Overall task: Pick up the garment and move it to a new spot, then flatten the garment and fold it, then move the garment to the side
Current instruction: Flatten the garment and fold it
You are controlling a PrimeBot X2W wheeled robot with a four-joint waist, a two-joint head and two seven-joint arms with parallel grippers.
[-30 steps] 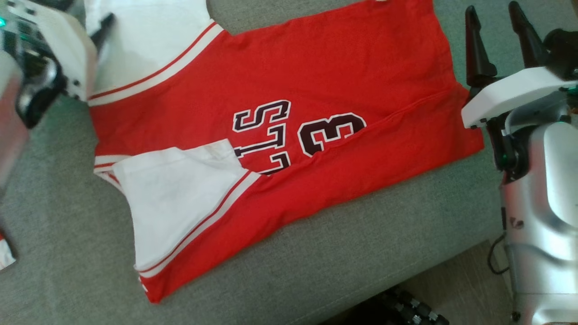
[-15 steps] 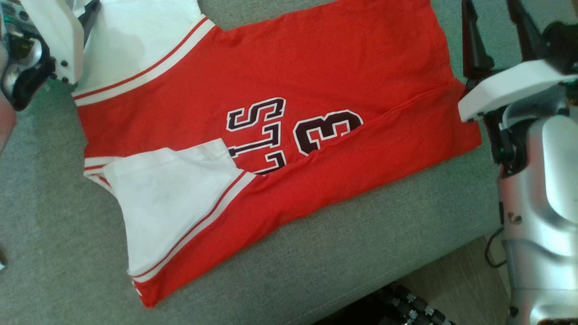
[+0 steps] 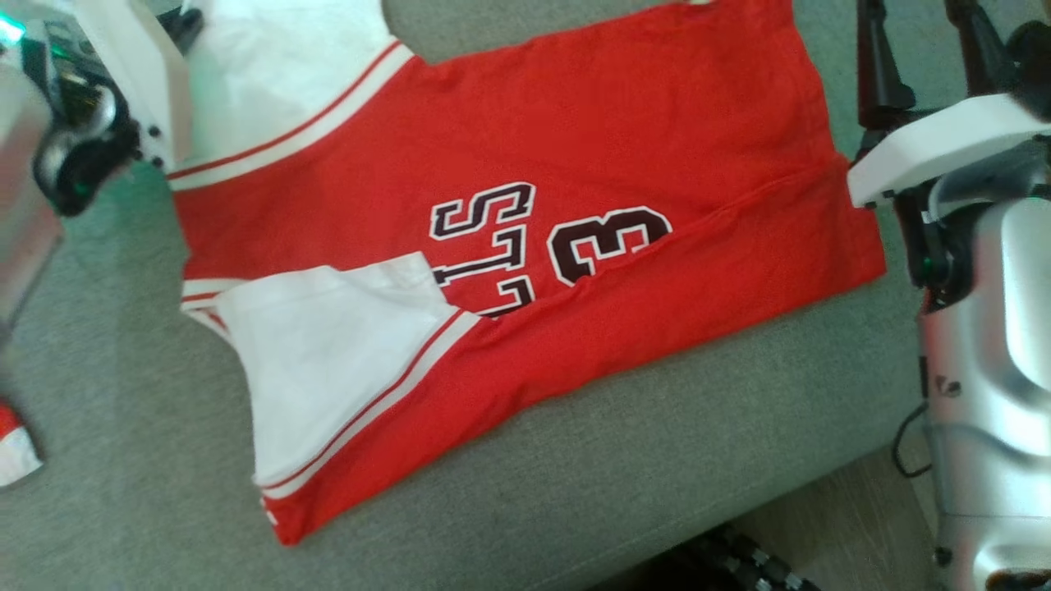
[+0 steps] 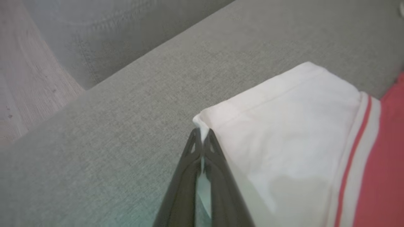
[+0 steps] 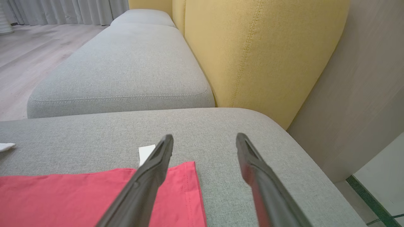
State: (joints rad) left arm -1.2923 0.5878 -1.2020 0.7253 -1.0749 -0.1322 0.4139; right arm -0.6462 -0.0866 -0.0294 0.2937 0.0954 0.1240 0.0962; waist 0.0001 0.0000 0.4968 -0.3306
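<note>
The garment (image 3: 575,148) is a red jersey with white sleeves and dark lettering, spread flat on the grey sofa cushion (image 3: 657,460). Its near sleeve (image 3: 320,361) is folded in over the body. At the far left, my left gripper (image 3: 182,20) is at the corner of the other white sleeve (image 3: 271,74). In the left wrist view this gripper (image 4: 202,134) is shut on that sleeve corner (image 4: 199,121), with white cloth pinched between the tips. My right gripper (image 5: 204,138) hangs open just above the red hem corner (image 5: 176,189), holding nothing; it also shows at the upper right (image 3: 920,33).
A yellow backrest (image 5: 252,47) rises behind the cushion, and a second grey cushion (image 5: 126,63) lies beyond. Wooden floor (image 5: 31,41) is at the far side. The sofa's front edge (image 3: 780,501) runs close below the jersey. A small red and white item (image 3: 12,451) sits at the left edge.
My left gripper has shut on the corner of the far white sleeve. The head camera shifted slightly; the right gripper stays open over the hem.
</note>
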